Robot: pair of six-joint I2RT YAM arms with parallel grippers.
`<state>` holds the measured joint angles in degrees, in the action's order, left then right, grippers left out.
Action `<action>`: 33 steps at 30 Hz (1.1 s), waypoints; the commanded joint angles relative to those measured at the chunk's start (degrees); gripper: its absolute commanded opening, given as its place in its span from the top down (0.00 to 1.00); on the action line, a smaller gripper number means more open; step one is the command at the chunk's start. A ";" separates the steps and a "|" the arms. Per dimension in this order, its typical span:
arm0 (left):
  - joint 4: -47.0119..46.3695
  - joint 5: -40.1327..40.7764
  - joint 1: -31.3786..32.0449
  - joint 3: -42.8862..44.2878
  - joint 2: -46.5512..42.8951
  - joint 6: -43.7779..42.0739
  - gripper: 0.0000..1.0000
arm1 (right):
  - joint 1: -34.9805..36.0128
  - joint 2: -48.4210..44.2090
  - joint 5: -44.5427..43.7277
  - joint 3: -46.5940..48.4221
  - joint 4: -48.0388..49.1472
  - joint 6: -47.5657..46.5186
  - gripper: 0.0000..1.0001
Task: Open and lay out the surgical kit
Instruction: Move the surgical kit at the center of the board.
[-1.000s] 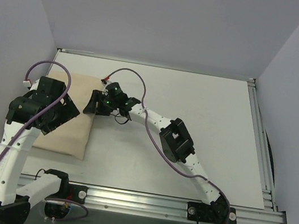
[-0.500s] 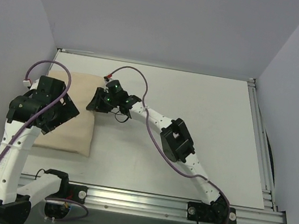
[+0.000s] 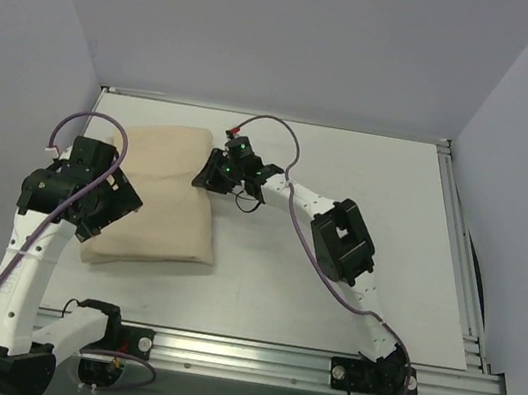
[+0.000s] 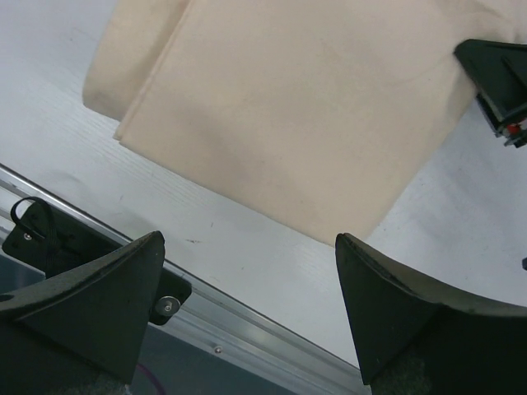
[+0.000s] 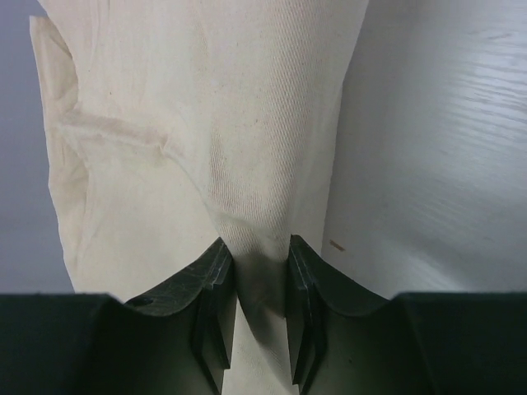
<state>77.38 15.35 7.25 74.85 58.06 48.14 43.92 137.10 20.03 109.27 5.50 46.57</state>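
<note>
The surgical kit [image 3: 158, 195] is a folded beige cloth bundle lying on the left part of the white table. My right gripper [image 3: 209, 173] is at the bundle's far right edge. In the right wrist view it [image 5: 257, 247] is shut on a pinched-up ridge of the cloth [image 5: 206, 123]. My left gripper [image 3: 108, 209] hovers over the bundle's near left corner. Its fingers stand wide open [image 4: 249, 240] with nothing between them, above bare table just off the cloth's near edge [image 4: 313, 107]. Whatever is inside the wrap is hidden.
An aluminium rail [image 3: 248, 355] runs along the table's near edge, close below the left gripper [image 4: 247, 329]. Another rail [image 3: 458, 250] borders the right side. Grey walls close in the left, back and right. Purple cables loop off both arms.
The right gripper closed on the cloth's right edge and moved right, dragging the bundle with it towards the table's middle. The left gripper stayed open and hardly moved.
</note>
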 commanded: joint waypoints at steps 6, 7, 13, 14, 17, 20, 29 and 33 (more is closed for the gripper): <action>4.62 -6.92 -0.74 -5.14 3.11 0.55 0.06 | -5.77 -7.81 -5.97 -12.06 -2.50 -4.19 1.00; 4.27 -7.00 -0.74 -5.67 3.20 0.81 0.06 | -6.04 -8.51 -6.23 -12.41 -3.20 -4.72 1.00; -2.05 -13.32 -0.83 -12.34 2.85 2.13 0.05 | -10.68 -14.65 -6.76 -22.41 -2.60 -4.12 1.00; -5.19 -14.99 -0.83 -13.32 2.50 1.18 0.12 | -11.39 -15.62 -6.76 -24.00 -1.81 -3.77 1.00; -10.83 -20.44 -0.74 -16.91 0.48 0.73 0.25 | -13.59 -18.88 -6.14 -28.92 -0.31 -3.32 1.00; -12.86 -22.29 -0.74 -20.43 -0.58 2.04 0.27 | -14.82 -21.51 -6.67 -32.79 -0.49 -3.50 1.00; -23.04 -27.74 -0.65 -29.49 -1.56 4.76 0.50 | -15.01 -30.48 -7.02 -45.81 4.25 5.19 1.00; -29.64 -29.15 -0.65 -33.44 2.13 6.17 0.77 | -14.48 -32.51 -6.33 -48.27 5.66 8.79 1.00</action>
<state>56.45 -11.07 6.68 42.98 58.15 52.69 28.77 106.41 15.22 63.42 15.22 51.55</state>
